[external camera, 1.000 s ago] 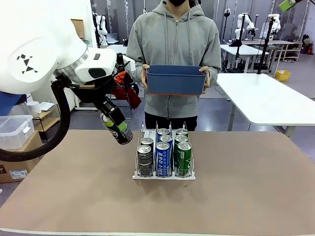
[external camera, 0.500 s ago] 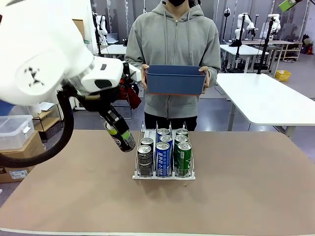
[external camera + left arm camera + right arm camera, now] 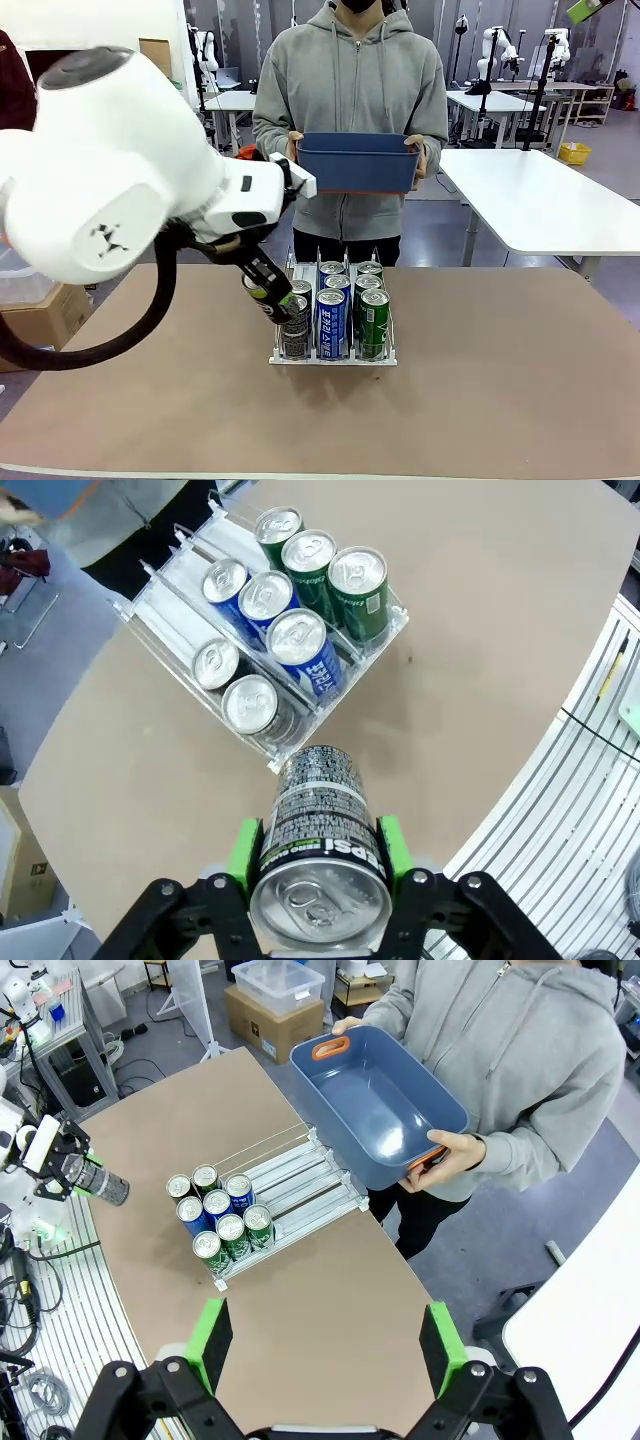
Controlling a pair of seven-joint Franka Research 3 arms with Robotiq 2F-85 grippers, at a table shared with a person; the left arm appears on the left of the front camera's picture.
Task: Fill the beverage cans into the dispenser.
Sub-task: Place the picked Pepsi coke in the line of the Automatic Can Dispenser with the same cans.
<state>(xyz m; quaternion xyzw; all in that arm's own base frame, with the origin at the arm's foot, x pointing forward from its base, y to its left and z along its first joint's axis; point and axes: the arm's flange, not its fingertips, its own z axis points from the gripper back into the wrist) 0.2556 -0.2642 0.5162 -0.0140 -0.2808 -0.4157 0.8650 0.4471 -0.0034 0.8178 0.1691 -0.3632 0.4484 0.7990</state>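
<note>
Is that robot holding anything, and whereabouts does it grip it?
The left gripper clamps a dark can by its sides, near the top. The right gripper holds nothing.

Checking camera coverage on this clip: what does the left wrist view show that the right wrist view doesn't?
Left wrist view alone: the dark can end-on, clamped between the left gripper pads, its pull-tab top visible.
Right wrist view alone: the open right gripper, plus the person's hands holding the blue bin, no cans inside.
Both: the dispenser on the brown table, holding two dark, three blue and three green cans.
</note>
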